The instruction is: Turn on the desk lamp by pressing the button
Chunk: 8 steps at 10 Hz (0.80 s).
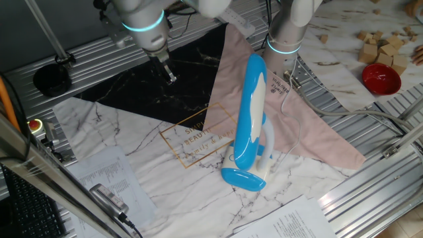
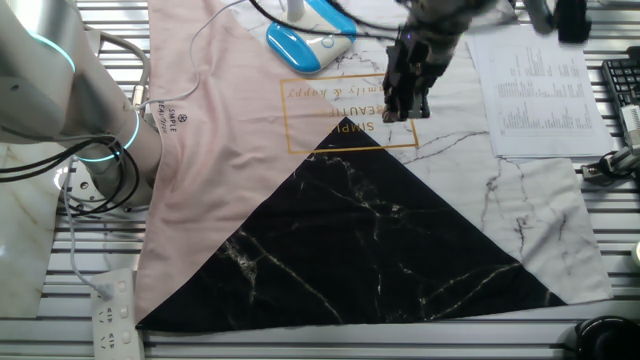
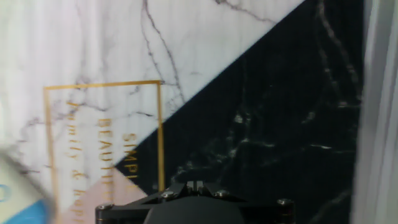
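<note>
Gripper (image 1: 170,75) hangs above the black marble mat (image 1: 149,82), fingertip state unclear, well apart from the desk lamp (image 1: 250,125); it should approach the blue base (image 1: 243,178) slowly, pressing straight down.

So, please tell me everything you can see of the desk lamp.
The desk lamp looks like glossy plastic, sky-blue and white. It has a long rounded head, blue with a white patch, on a white arm over a small blue oval base. It stands on the marble-print mat, by the pink part. A thin white cord trails from it. Whether it is lit cannot be told. The hand is apart from it.
</note>
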Each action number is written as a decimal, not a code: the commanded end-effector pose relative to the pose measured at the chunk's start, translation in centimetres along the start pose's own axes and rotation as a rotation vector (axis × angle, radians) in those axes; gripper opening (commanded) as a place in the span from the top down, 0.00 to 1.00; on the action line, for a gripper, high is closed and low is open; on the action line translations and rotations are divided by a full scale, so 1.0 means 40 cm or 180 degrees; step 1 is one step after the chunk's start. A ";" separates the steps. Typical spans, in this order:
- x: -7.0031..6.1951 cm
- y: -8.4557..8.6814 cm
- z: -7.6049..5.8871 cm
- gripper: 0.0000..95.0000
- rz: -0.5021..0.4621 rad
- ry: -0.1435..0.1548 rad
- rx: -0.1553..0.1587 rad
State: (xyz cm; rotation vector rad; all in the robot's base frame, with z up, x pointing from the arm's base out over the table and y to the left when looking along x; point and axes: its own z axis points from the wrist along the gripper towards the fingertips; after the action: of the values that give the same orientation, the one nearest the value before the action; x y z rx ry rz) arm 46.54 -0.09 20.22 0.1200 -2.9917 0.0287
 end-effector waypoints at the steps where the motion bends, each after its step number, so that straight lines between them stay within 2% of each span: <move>1: -0.005 0.002 -0.003 1.00 0.0183 -0.0029 -0.1041; 2: -0.006 0.002 -0.003 1.00 0.0222 -0.0025 -0.1338; 3: -0.006 0.002 -0.003 1.00 0.0249 -0.0018 -0.1579; 4: -0.006 0.002 -0.003 1.00 0.0249 -0.0018 -0.1579; 5: -0.006 0.002 -0.003 1.00 0.0295 0.0007 -0.1771; 6: -0.006 0.002 -0.003 1.00 0.0321 0.0019 -0.1896; 8: -0.006 0.002 -0.003 1.00 0.0301 0.0015 -0.1872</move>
State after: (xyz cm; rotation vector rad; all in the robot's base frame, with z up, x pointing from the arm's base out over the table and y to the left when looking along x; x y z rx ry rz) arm 46.81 -0.11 20.28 -0.0768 -2.8736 -0.7625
